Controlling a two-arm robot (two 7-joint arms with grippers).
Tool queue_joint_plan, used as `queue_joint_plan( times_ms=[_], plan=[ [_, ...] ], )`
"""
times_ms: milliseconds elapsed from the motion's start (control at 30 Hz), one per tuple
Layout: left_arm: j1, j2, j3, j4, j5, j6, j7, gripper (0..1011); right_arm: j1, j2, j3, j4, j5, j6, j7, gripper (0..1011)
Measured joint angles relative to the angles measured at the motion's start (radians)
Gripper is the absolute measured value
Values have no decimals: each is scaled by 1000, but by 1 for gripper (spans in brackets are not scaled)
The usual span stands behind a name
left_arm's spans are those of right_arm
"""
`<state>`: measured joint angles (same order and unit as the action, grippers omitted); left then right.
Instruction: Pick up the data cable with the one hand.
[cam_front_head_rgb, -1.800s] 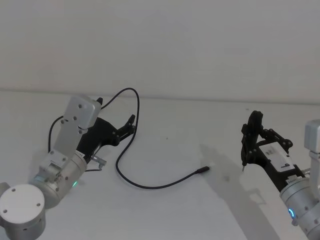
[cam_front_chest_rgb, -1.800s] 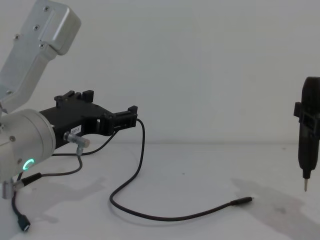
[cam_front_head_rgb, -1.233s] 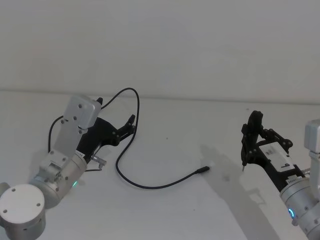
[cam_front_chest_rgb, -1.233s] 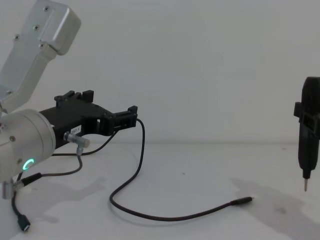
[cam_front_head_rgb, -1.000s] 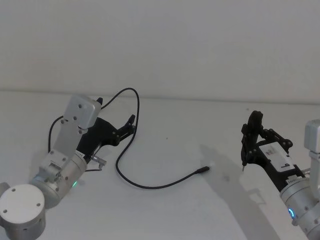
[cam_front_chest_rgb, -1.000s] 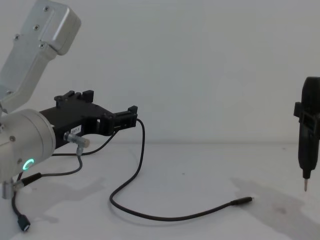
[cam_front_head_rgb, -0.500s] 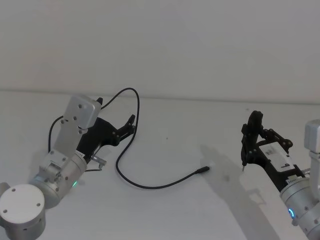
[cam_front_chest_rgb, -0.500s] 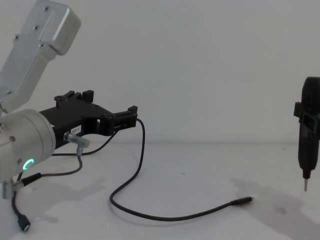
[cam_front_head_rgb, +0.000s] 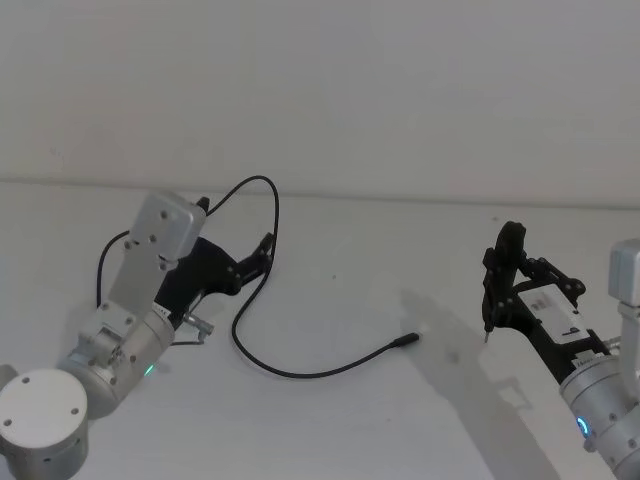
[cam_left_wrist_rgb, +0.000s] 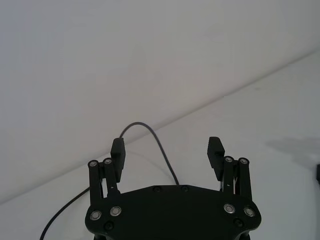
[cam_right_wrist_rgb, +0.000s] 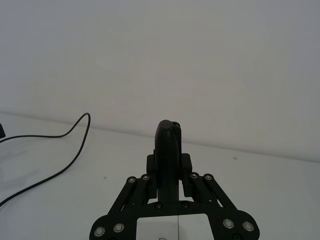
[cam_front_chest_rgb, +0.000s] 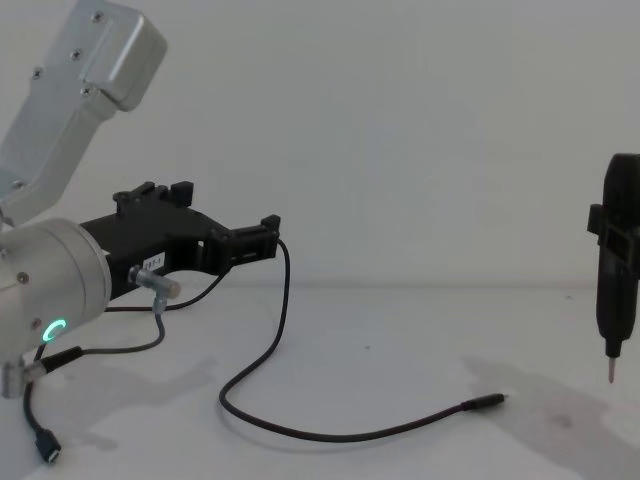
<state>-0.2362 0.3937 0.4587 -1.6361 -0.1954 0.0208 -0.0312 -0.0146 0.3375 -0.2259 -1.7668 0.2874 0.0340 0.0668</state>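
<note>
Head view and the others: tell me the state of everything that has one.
left hand: open.
right hand: shut on pen-shaped tool.
data cable: ungripped, plug end on the table, far loop beyond the open left hand.
pen-shaped tool: upright, tip down.
left ring light: lit green.

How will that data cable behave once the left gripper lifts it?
Probably floppy: the data cable lies in loose curves on the table, so it should drape either side of the open left gripper. Likely very light, being so thin. Its plug end may trail and swing. The right gripper holds a pen-shaped tool well aside.
</note>
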Motion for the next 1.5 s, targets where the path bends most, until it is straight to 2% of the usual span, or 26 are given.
queue_joint_plan(
  times_ms=[400,700,767,800,967,1167,1500],
  plan=[
    [-12,65,22,-36,0,33,-114,1001,0,0,0,0,0,0,0,268],
    [-44,134,47,-61,-5,77,-251,1001,0,0,0,0,0,0,0,268],
    [-61,156,58,-66,-8,101,-306,1001,0,0,0,0,0,0,0,268],
    [-61,156,58,-66,-8,101,-306,1001,0,0,0,0,0,0,0,268],
    [-93,186,78,-72,-14,153,-389,1001,0,0,0,0,0,0,0,268],
    [-120,196,94,-73,-23,220,-453,1002,0,0,0,0,0,0,0,268],
    [-155,177,118,-69,-33,325,-495,1001,0,0,0,0,0,0,0,268]
  ],
)
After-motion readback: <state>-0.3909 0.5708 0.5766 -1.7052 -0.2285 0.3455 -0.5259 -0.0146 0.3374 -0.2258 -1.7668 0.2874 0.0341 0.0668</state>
